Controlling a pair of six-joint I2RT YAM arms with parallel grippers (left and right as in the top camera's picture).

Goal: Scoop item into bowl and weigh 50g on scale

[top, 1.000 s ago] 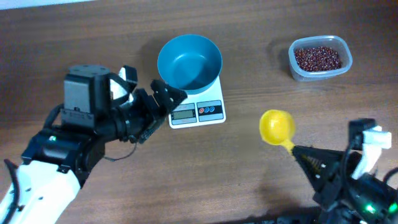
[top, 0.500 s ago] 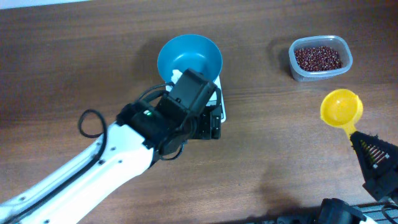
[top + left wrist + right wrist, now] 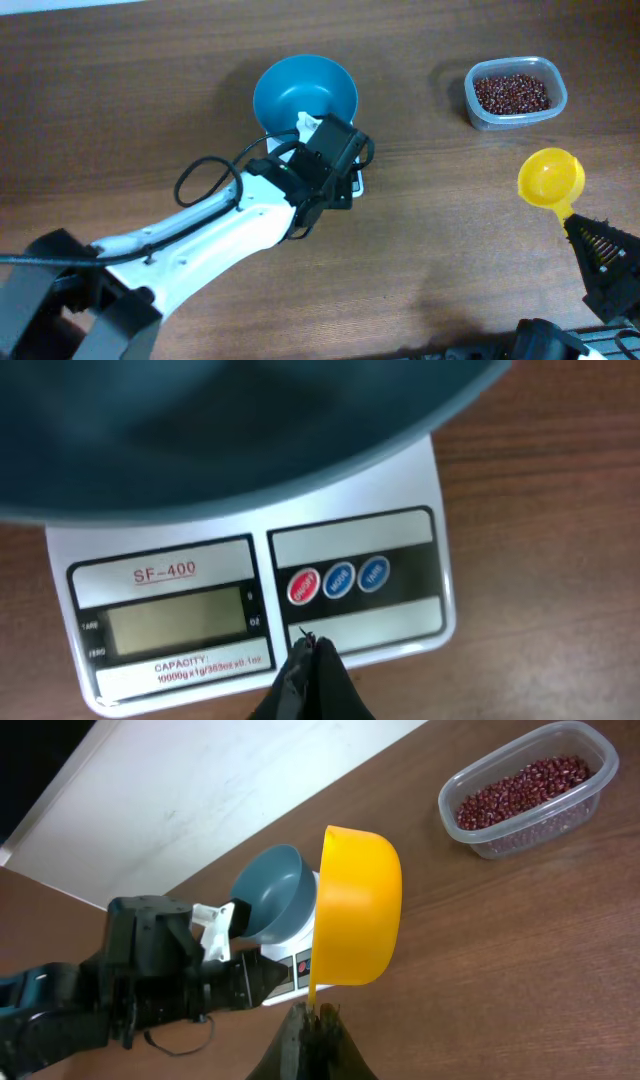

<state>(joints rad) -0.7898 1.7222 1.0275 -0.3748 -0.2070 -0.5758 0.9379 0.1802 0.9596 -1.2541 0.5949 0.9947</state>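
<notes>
1. The white scale [image 3: 400, 485] stands on the wooden table [image 3: 430, 290], left of centre in the overhead view. The teal-blue bowl [image 3: 303, 88] sits on its platform and overhangs the rear part of the top face.
2. The left wrist view shows the scale's front panel: a grey display [image 3: 175, 622] on the left, and a red button [image 3: 304, 587] with two blue buttons [image 3: 356, 576] on the right.
3. The left gripper [image 3: 308, 657] is at the front edge of the scale with its fingers brought together to a single point, just below the red button. Whether the tip touches the panel cannot be told.
4. The beans [image 3: 512, 92] lie heaped in a clear tub [image 3: 478, 118] at the far right of the table, well apart from the scale.
5. The right gripper [image 3: 312, 1020] is clamped on the handle of a yellow scoop [image 3: 550, 178]. In the overhead view the scoop is nearer than the tub and slightly to its right, with its open side up. It is apart from both the tub and the scale.
</notes>
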